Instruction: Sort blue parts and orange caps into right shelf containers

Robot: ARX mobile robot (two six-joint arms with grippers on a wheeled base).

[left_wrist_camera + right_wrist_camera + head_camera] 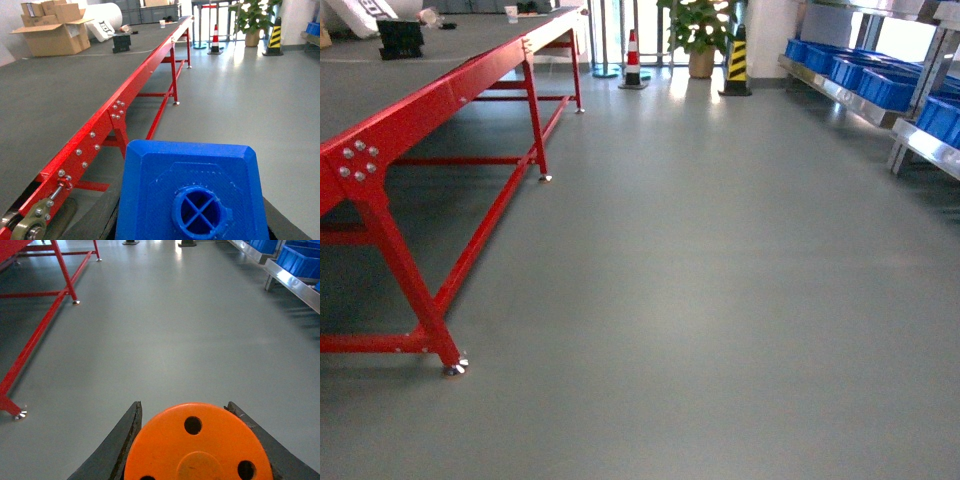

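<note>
A blue part fills the bottom of the left wrist view, its round boss facing the camera. My left gripper is shut on it, with dark fingers showing at either side. In the right wrist view my right gripper is shut on an orange cap, whose flat holed top faces the camera. The right shelf runs along the far right of the head view, apart from me, with blue containers on it. Neither gripper shows in the head view.
A long red-framed table runs along the left. A striped traffic cone, a potted plant and a yellow-black post stand at the back. Grey floor lies between table and shelf. Cardboard boxes sit far left.
</note>
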